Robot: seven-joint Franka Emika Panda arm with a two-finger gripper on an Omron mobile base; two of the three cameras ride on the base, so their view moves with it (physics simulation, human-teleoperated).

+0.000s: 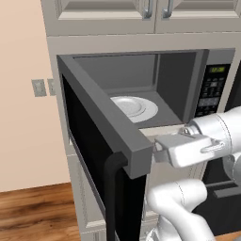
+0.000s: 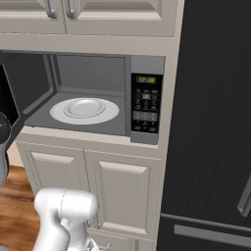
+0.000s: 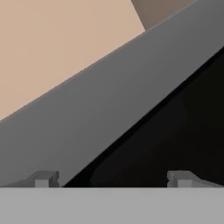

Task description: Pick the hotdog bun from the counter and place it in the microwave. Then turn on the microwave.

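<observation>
The microwave [image 1: 155,89] is standing open, set into pale cabinets beneath a row of upper cupboards [image 1: 155,14]. Its door [image 1: 101,141] is swinging out toward the left base camera, showing a grey frame, black glass and a black bar handle [image 1: 113,197] near its free edge. Inside, a white plate [image 2: 84,110] is lying flat on the oven floor, and nothing is resting on it. To the right of the cavity the dark keypad [image 2: 146,104] is showing a green display at its top. A tall black fridge [image 2: 215,122] is standing just beside the microwave on the right, and lower cabinet doors [image 2: 93,186] are sitting under the oven.

The hand [image 3: 113,178] is sitting at the inner side of the open door, close to the door's free end, with the white arm reaching across from the right in the left base view. In the hand view its two fingertips [image 3: 43,178] are standing wide apart, spread with nothing between them, and facing the grey door frame and black glass at very close range. I cannot tell whether they are touching the door.

The bun is not something I can place from these views.
</observation>
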